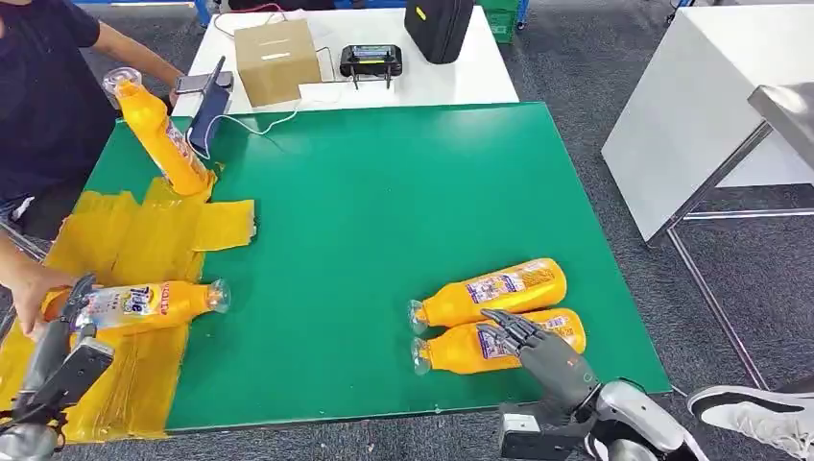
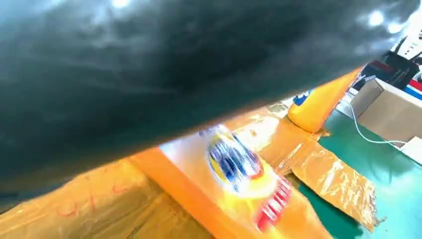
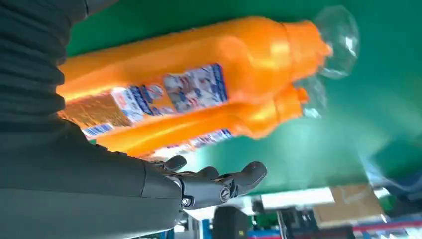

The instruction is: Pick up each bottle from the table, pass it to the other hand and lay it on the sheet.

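Green table [image 1: 384, 240]: left hand [image 1: 67, 331] open beside sideways bottle [image 1: 144, 305], cap rightward; right hand [image 1: 538, 351] spread.

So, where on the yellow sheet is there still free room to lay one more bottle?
Bare yellow sheet lies between the upright bottle at the far end and the lying bottle near the left hand. The near end is crowded: a person's hand is there too.

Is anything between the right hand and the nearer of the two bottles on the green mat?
Nothing visible. The right hand hovers open right over the nearer bottle, fingers above its label. The second bottle lies close alongside on the far side, not in the way.
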Tool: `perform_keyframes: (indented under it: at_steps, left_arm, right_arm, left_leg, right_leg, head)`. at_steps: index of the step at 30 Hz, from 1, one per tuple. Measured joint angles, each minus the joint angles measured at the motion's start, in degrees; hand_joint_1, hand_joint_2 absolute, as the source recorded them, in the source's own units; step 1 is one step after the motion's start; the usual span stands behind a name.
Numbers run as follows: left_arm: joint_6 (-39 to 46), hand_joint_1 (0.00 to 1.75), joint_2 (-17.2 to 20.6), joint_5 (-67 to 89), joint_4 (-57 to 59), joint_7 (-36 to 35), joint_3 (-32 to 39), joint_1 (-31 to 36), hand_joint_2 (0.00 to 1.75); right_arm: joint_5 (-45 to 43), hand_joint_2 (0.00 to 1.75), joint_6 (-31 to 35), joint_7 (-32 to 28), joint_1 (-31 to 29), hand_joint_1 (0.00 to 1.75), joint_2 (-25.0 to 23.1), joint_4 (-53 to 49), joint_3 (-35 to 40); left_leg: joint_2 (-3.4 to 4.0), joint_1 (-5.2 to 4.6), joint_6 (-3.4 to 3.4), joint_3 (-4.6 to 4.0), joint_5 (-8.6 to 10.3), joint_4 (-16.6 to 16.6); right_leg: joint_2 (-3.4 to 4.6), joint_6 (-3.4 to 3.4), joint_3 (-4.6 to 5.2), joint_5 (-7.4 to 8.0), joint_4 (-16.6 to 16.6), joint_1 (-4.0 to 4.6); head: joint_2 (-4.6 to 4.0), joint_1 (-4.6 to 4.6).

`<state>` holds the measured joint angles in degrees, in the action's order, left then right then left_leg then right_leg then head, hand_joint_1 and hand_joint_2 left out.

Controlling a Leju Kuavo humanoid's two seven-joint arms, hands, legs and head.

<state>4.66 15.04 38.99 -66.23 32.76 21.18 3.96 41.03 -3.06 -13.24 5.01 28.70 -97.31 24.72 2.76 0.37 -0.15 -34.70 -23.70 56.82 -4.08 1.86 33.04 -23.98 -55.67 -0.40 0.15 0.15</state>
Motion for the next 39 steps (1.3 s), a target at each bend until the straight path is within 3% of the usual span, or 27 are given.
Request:
perform_keyframes:
  at_steps: [23,39]
  left_arm:
    - [-0.9,0.00,-0.7,-1.9,-0.1,0.8,-0.1,0.6,0.00]
    - [-1.2,0.00,-1.7,-1.8,0.6,1.0,-1.7,3.6,0.00]
  right_arm:
    - [-0.7,1.75,-3.8,5.9,1.7,0.00,8.8,1.1,-7.9]
    - [0.0,1.75,-5.3,6.1,2.8,0.00,9.1,4.3,-9.4]
  left_leg:
    - [0.01,-0.10,0.02,0.02,0.00,0.0]
    - [0.01,-0.11,0.02,0.02,0.00,0.0]
  right_leg:
    - [0.00,0.03,0.01,0.02,0.0,-0.08]
    - [0.00,0.04,-0.02,0.03,0.0,-0.09]
  head:
    - [0.00,-0.02]
    - [0.00,-0.02]
